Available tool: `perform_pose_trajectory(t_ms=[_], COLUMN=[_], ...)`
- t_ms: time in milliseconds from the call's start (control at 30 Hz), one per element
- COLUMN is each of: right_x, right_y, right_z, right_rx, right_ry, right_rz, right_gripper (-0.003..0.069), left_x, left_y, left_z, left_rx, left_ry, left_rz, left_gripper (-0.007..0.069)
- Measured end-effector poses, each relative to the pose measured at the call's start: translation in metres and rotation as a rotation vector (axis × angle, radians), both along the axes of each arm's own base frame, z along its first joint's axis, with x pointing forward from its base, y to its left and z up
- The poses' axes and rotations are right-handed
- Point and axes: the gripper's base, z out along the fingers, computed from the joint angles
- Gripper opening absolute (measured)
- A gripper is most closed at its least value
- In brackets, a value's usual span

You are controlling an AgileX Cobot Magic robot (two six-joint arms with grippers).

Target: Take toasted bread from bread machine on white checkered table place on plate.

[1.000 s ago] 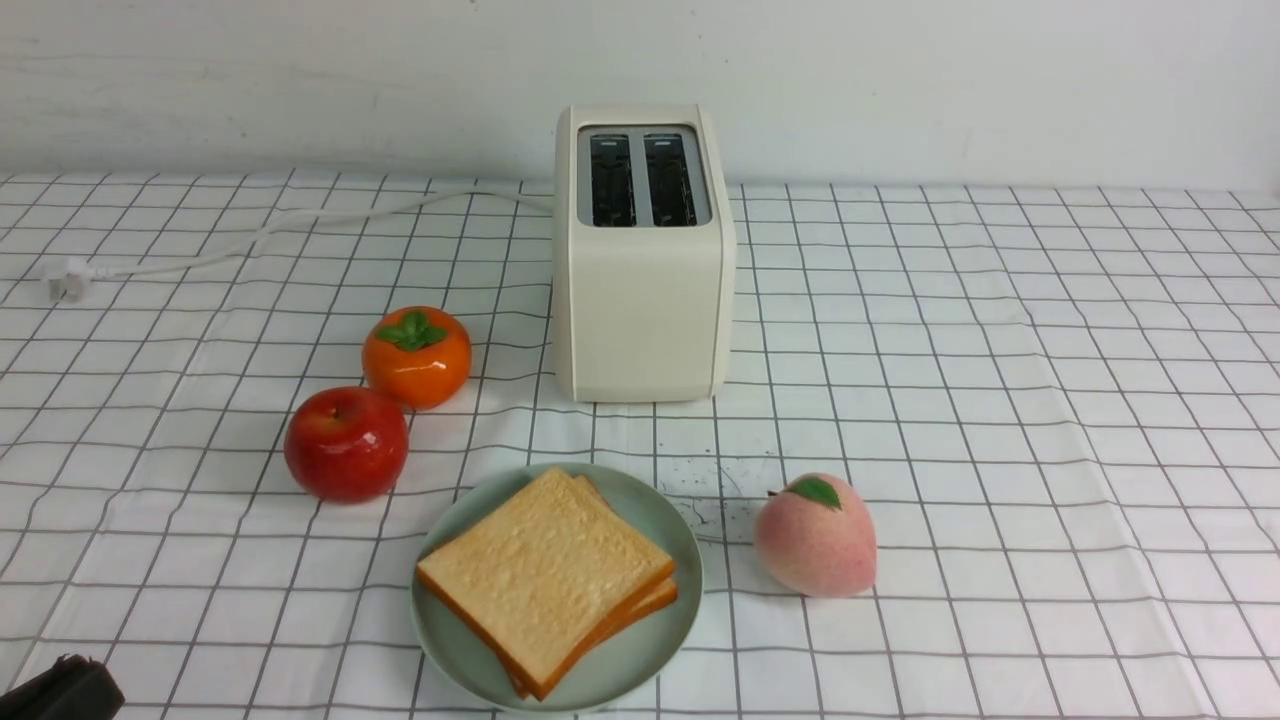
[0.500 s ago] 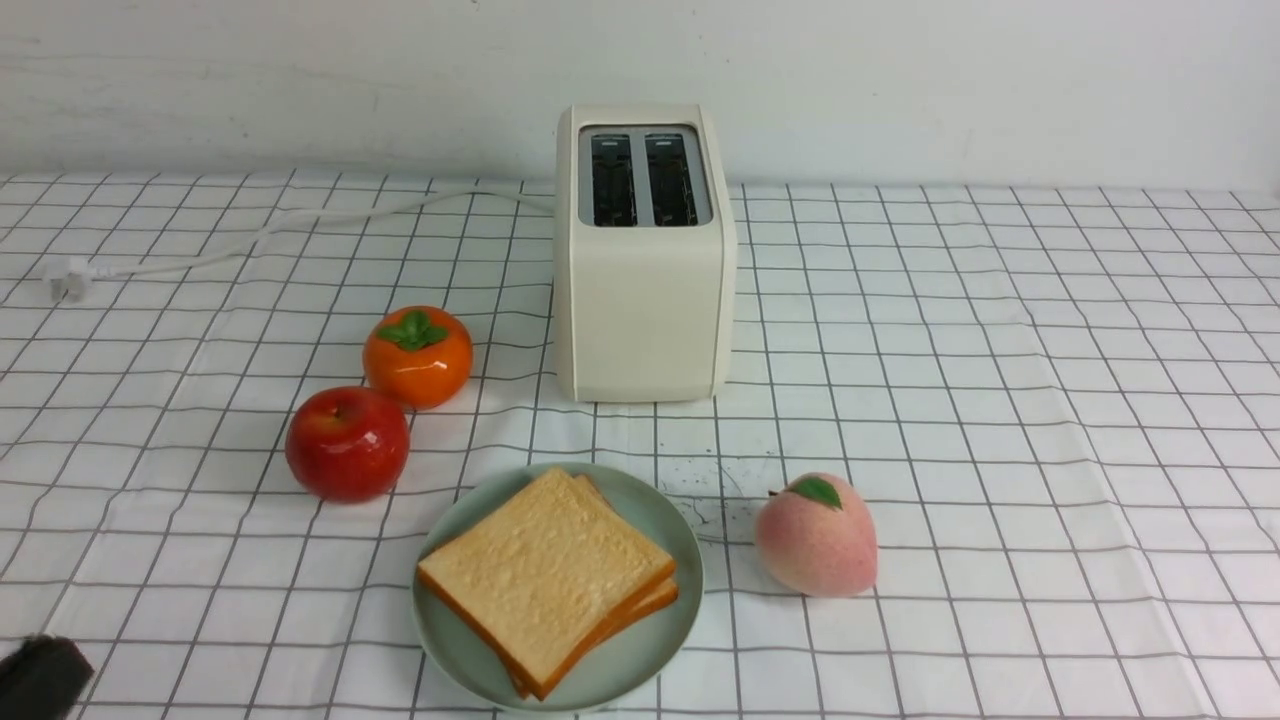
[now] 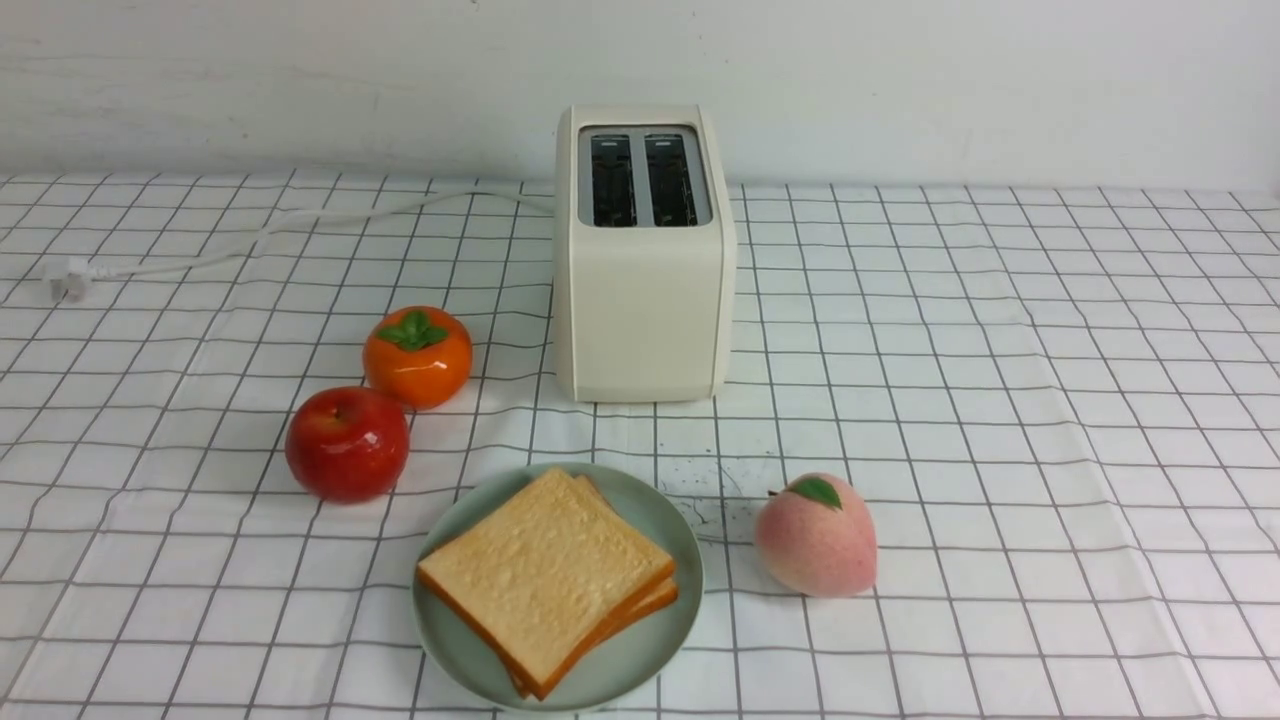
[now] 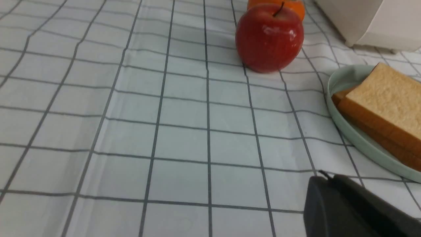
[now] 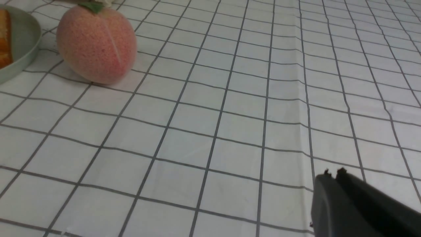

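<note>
Two slices of toasted bread [image 3: 545, 580] lie stacked on the mint-green plate [image 3: 640, 505], near the front of the white checkered table [image 3: 1000, 400]. Behind the plate stands the cream bread machine [image 3: 640, 300] with both dark slots empty. Neither gripper shows in the front view. In the left wrist view my left gripper [image 4: 324, 177] is shut and holds nothing. It hovers over the cloth beside the plate [image 4: 345, 77] and the toasted bread [image 4: 388, 95]. In the right wrist view my right gripper [image 5: 333, 174] has its fingers together, holding nothing, over bare cloth away from the plate.
A red apple [image 3: 347, 443] and an orange persimmon [image 3: 417, 356] sit left of the plate. A pink peach [image 3: 816, 535] sits right of the plate. The toaster's white cord [image 3: 250, 240] runs to a plug [image 3: 65, 282] at the far left.
The dark tip of my left gripper, seen at the front view's lower left corner, has slid out of frame. Toast, plate and fruit have not moved.
</note>
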Motion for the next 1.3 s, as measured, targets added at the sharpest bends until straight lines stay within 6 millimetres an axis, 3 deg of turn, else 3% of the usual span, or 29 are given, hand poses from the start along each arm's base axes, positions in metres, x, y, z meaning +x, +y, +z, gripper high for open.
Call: perform_pose_trajectory(t_ms=[1300], right_x=[0.0000], right_y=[0.0001], right_z=[-0.0001], right_rx=[0.001], right_ry=[0.001], right_rz=[0.001], right_gripper=[0.0085], left_x=[-0.0005], left_y=[0.0002], left_z=[-0.0005], left_rx=[-0.006], left_ry=[0.003], left_rz=[0.003], left_gripper=[-0.0013])
